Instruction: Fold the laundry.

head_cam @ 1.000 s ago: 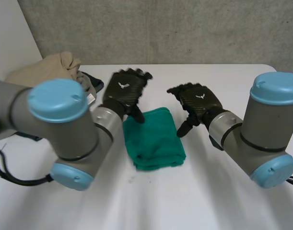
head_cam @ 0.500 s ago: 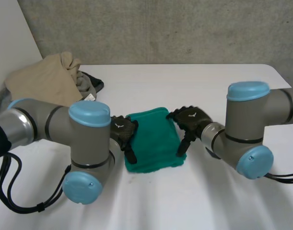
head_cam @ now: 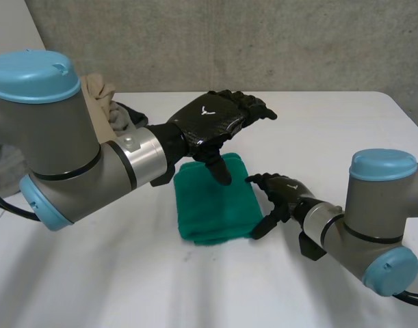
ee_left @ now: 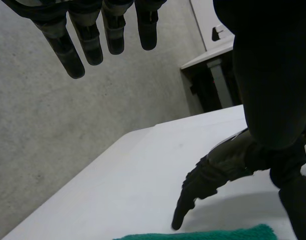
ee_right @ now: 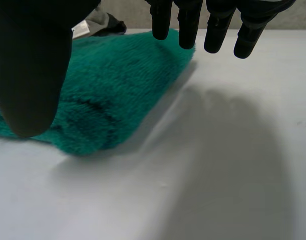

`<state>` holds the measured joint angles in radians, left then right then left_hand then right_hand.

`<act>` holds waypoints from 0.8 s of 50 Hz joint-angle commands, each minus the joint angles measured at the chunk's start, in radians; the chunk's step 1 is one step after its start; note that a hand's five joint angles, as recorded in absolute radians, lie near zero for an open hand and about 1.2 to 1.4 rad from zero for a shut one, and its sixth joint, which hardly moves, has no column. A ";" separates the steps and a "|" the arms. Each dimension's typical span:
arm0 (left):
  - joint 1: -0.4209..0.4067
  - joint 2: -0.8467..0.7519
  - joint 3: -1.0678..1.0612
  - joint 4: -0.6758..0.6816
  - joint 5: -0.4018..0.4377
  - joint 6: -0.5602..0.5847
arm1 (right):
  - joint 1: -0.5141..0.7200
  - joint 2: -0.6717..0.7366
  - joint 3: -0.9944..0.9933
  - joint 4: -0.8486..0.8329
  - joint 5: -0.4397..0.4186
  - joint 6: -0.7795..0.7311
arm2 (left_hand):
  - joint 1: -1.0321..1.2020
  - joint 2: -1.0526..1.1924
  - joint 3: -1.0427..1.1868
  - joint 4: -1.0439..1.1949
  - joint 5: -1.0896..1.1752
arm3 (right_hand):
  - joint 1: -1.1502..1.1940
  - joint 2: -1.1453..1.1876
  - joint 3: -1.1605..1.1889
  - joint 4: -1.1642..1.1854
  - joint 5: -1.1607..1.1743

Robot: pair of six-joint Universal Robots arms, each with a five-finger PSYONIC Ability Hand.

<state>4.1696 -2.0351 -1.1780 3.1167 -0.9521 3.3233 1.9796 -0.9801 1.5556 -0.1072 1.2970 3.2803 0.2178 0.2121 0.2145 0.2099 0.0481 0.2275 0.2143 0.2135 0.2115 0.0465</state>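
The left hand (head_cam: 209,121) had risen above the folded green towel (head_cam: 212,205), fingers straight and empty; the right hand (head_cam: 285,190), loose-fingered and empty, sat beside its edge; fold seemingly done.

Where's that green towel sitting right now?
In the head view, the folded green towel lies in the middle of the white table, below the raised left hand, with the right hand beside its right edge.

The flat white table (head_cam: 332,130) carries a folded green terry towel (head_cam: 215,205) near its middle and a heap of beige and grey clothes (head_cam: 102,92) at its far left corner.
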 commanded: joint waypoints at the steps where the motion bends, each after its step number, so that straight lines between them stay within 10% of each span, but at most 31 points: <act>1: -0.006 -0.007 -0.005 -0.004 -0.034 0.001 | 0.012 0.063 -0.031 -0.028 -0.010 0.039 | -0.028 -0.022 -0.025 -0.020 -0.033 | -0.053 -0.040 -0.039 -0.037 -0.047; 6: -0.009 -0.007 -0.009 -0.003 -0.042 0.001 | 0.030 0.098 -0.061 -0.069 -0.010 0.051 | -0.028 -0.022 -0.025 -0.020 -0.033 | 0.200 0.214 0.214 0.216 0.207; 13: -0.008 -0.008 -0.011 -0.003 -0.042 0.001 | 0.050 0.127 -0.118 -0.100 -0.010 0.085 | -0.022 -0.016 -0.019 -0.014 -0.027 | 1.167 1.180 1.181 1.183 1.173; 22: -0.002 -0.008 -0.011 -0.003 -0.042 0.001 | 0.028 0.133 -0.253 -0.109 0.025 0.096 | -0.022 -0.016 -0.019 -0.014 -0.027 | 1.169 1.182 1.183 1.185 1.175; 40: -0.008 0.000 -0.003 -0.001 -0.057 0.001 | -0.409 0.613 -1.113 0.122 0.209 0.045 | -0.022 -0.016 -0.019 -0.014 -0.027 | 1.169 1.182 1.183 1.185 1.175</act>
<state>4.1680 -2.0355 -1.1825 3.1155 -1.0047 3.3240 1.6693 -0.5276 0.7282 -0.1129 1.4812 3.3609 0.2178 0.2121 0.2145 0.2099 0.0481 1.0280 1.1087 1.1546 1.1949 0.9610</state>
